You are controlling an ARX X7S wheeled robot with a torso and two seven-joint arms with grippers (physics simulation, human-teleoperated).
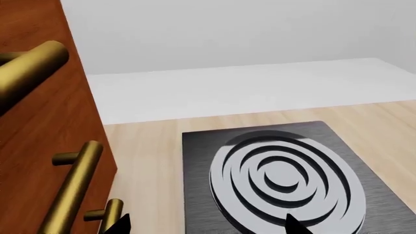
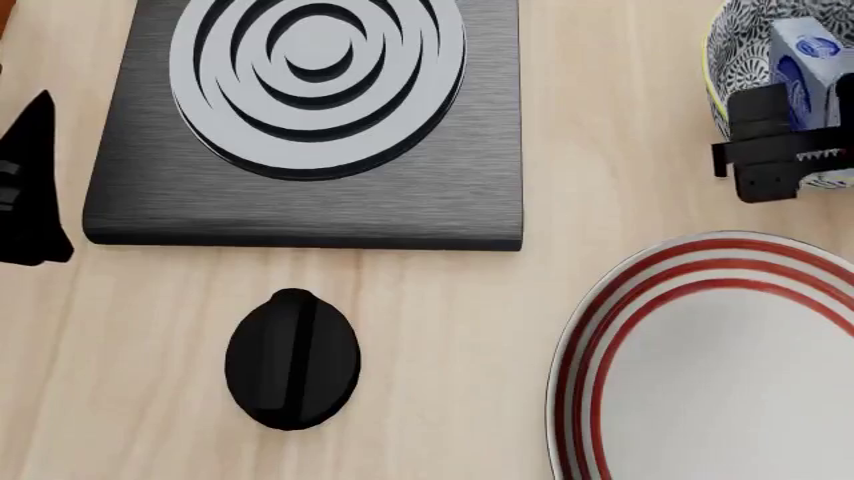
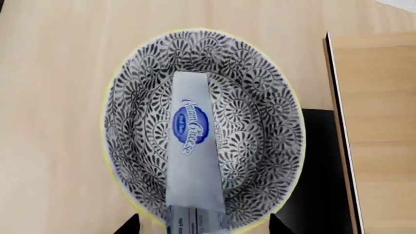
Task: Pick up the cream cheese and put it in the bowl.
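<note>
The cream cheese (image 3: 192, 146) lies inside the bowl (image 3: 260, 97), running lengthwise from the rim toward the middle, its blue oval label facing up. In the head view the bowl (image 2: 731, 45) sits at about 2 o'clock, cut by the frame edge, with the cream cheese (image 2: 801, 60) standing tilted within it.

The right pincer (image 2: 781, 165) hangs at the bowl's near side, its dark toothed body overlapping the rim. In the right wrist view only two black fingertips (image 3: 130, 223) show, spread wide on either side of the box's near end, not pressing on it: the right pincer (image 3: 202, 225) is open.

The left pincer (image 2: 27, 190) shows as a dark wedge at 9 o'clock in the head view. In the left wrist view two black tips (image 1: 295, 225) poke in, set well apart, so the left pincer (image 1: 208, 225) is open and holds nothing.

On the counter (image 2: 601, 150) a burner (image 2: 314, 110) occupies 11 o'clock, a black knob (image 2: 291, 360) lies at 7 o'clock, and a red-ringed plate (image 2: 721, 370) fills 5 o'clock. The left wrist view also shows a wooden cabinet (image 1: 39, 136) with brass handles (image 1: 71, 190) beside the burner (image 1: 286, 180).
</note>
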